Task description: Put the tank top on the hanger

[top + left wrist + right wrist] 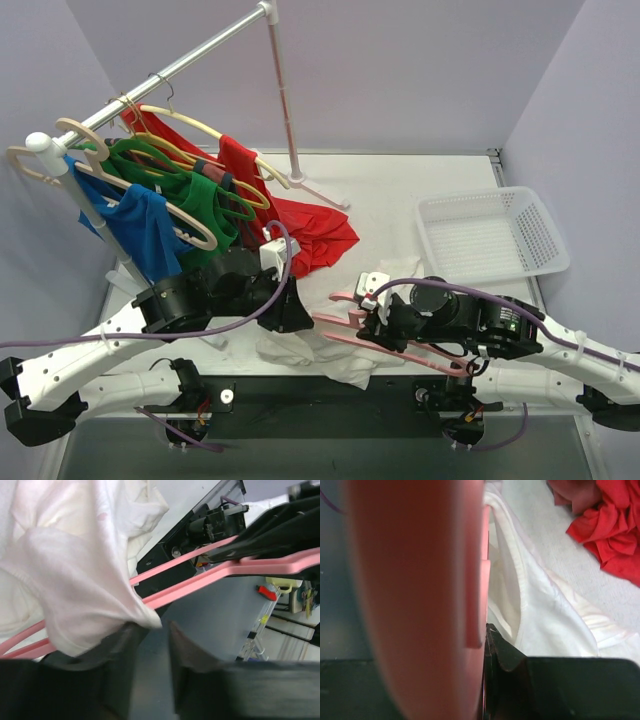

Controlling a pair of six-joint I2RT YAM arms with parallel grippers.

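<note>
In wrist views, left end effector [152, 632] is spread, right end effector [481, 647] pinches hanger [415, 600].

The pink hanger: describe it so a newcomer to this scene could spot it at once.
Start at the table's near edge, by the right arm. There the right gripper clamps a light pink plastic hanger, partly under the crumpled white tank top. It is the only pink one and the only one off the rail, where the cream hangers and green hanger hang.

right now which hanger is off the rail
The pink hanger, clamped in the right gripper; the cream hangers and green hangers hang on the rail among shirts.
</note>
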